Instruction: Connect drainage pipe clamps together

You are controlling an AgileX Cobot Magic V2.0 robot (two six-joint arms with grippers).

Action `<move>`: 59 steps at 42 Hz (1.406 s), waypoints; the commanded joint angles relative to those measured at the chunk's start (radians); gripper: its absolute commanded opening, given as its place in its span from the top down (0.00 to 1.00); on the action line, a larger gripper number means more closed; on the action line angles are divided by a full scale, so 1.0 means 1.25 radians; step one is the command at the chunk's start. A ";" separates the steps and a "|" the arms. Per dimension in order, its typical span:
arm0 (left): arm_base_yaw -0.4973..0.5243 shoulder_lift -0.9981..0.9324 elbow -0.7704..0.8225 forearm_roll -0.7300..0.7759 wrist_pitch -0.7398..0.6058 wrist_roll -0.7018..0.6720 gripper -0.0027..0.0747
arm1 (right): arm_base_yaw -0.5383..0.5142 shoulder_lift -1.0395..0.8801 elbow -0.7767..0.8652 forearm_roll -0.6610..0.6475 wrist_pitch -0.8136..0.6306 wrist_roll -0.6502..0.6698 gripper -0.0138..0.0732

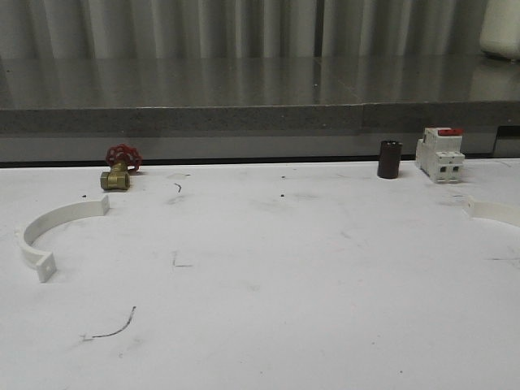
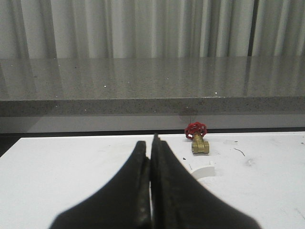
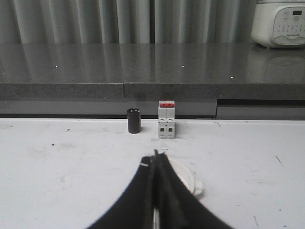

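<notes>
- The left gripper (image 2: 151,143) has its jaws pressed together, holding nothing; the right gripper (image 3: 155,160) likewise has its jaws together and empty.
- One white clamp half (image 1: 57,231) lies on the left of the white surface (image 1: 284,268), near a brass valve with a red handwheel (image 1: 119,166).
- The other clamp half (image 1: 494,210) lies at the right edge, near the breaker (image 1: 439,153) and a dark cylinder (image 1: 389,159).
</notes>
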 commanded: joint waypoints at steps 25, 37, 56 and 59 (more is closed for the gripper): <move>0.001 -0.008 0.017 -0.007 -0.068 0.000 0.99 | -0.005 -0.014 -0.004 -0.001 -0.064 -0.003 0.98; 0.001 -0.008 0.016 -0.007 -0.091 0.000 0.99 | -0.005 -0.014 -0.004 0.002 -0.088 -0.003 0.98; 0.001 0.079 -0.349 -0.033 0.124 0.000 0.99 | -0.005 0.064 -0.346 0.012 0.192 -0.003 0.98; 0.001 0.135 -0.431 -0.033 0.197 0.000 0.99 | -0.005 0.116 -0.403 0.012 0.225 -0.003 0.98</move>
